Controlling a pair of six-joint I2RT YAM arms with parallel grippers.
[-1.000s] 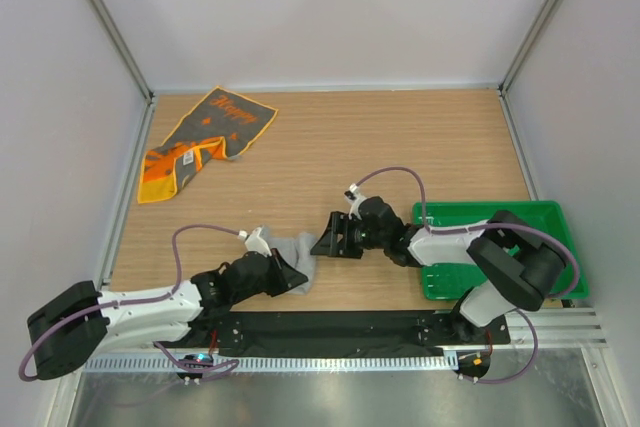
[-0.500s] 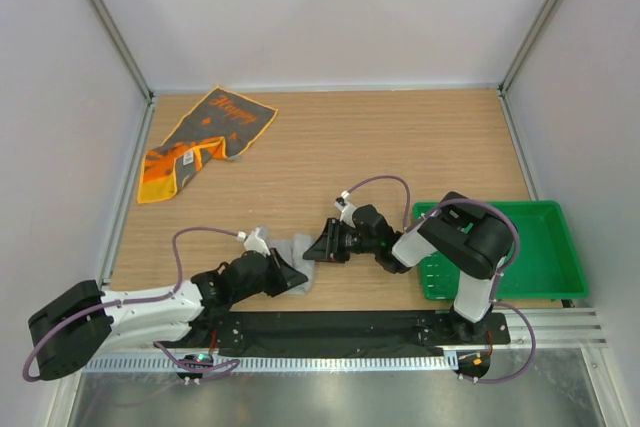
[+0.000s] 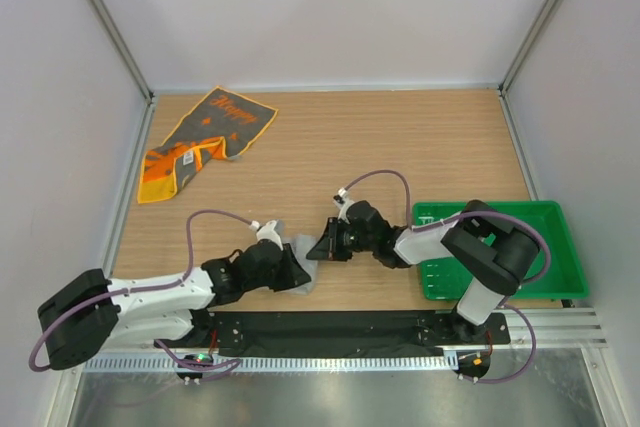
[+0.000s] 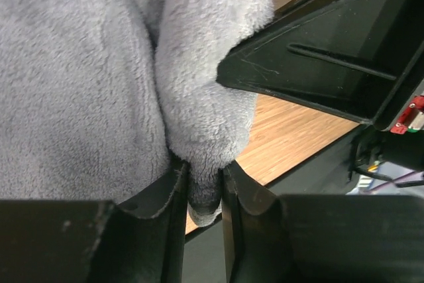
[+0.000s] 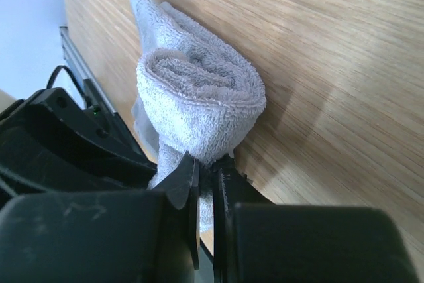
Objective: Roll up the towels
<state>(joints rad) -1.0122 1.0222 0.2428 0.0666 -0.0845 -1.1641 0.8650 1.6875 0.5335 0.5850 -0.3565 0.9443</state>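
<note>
Right wrist view shows the plain light grey terry towel point(image 5: 199, 87) already coiled near the front of the wooden table point(image 5: 344, 64), with the right gripper point(image 5: 207, 164) nipping its loose tail. The left gripper point(image 4: 204, 180), jaws narrow, pinches another fold. The likely next move is to let go and regrip the same towel, not the dark grey orange-printed one point(image 3: 205, 137), which lies unrolled at far left.

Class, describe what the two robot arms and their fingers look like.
The left arm and right arm both have white links, black joints and a thin purple-grey cable looping above. Their fingers are black, flat and angular.

Top camera looks down; wrist cameras closely share the grey towel point(image 5: 199, 91).
</note>
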